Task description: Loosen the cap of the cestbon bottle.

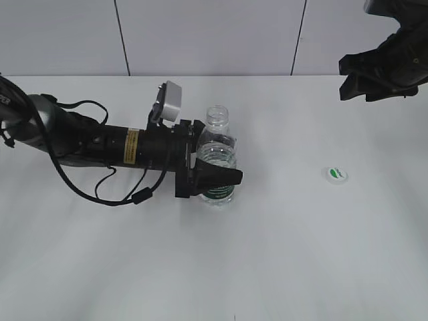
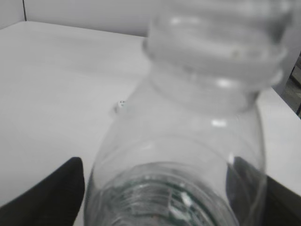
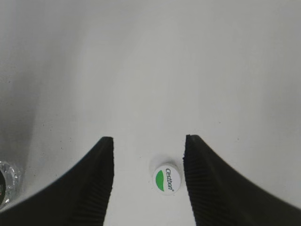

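Observation:
The cestbon bottle [image 1: 218, 122] stands upright at the table's middle, clear with a dark green label band low down, and its ridged neck is open with no cap on it. My left gripper [image 1: 217, 160] is shut on the bottle's body, one finger on each side. In the left wrist view the bottle [image 2: 188, 141] fills the frame between the fingers of the left gripper [image 2: 155, 188]. The cap [image 1: 336, 174], white with a green mark, lies alone on the table to the right. My right gripper [image 1: 346, 80] is open and empty, raised above it. In the right wrist view the cap [image 3: 166, 179] lies below and between the fingers of the right gripper [image 3: 149, 141].
The white table [image 1: 281, 267] carries the bottle and the cap. A grey panelled wall [image 1: 214, 33] stands behind its far edge. The bottle's edge shows at the lower left of the right wrist view [image 3: 5, 186].

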